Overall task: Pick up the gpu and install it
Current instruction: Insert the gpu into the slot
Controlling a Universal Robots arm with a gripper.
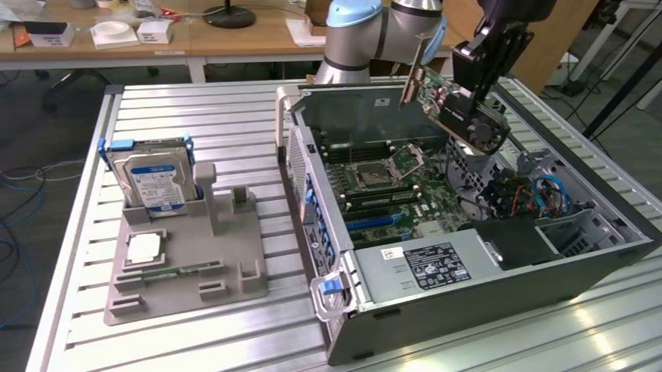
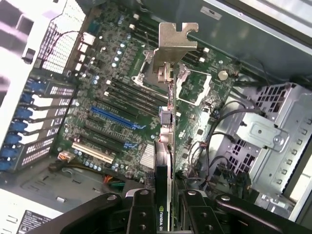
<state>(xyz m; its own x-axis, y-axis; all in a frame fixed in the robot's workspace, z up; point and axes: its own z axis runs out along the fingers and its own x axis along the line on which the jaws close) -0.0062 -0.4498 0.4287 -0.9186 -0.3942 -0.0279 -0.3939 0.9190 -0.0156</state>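
- Hard drive [image 1: 153, 180] stands in its holder at the exterior view's left.
- Open computer case [image 1: 414, 341]: blue PCIe slot [image 2: 117, 118] is empty.
- gpu [image 1: 455, 105] hangs above the motherboard, the gripper [image 2: 168, 210] jaws part-closed on its edge. This looks like the carry step; seating calls for slot alignment.

Green gpu [image 1: 439, 93] with silver bracket [image 2: 173, 44] (black fan [image 1: 486, 130]); green motherboard [image 2: 122, 92], blue slots [image 2: 117, 117].

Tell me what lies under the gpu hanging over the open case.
Beneath the gpu lies the motherboard: a CPU socket, black memory slots and a blue expansion slot. The strip of board directly under the card's edge is hidden by the card.
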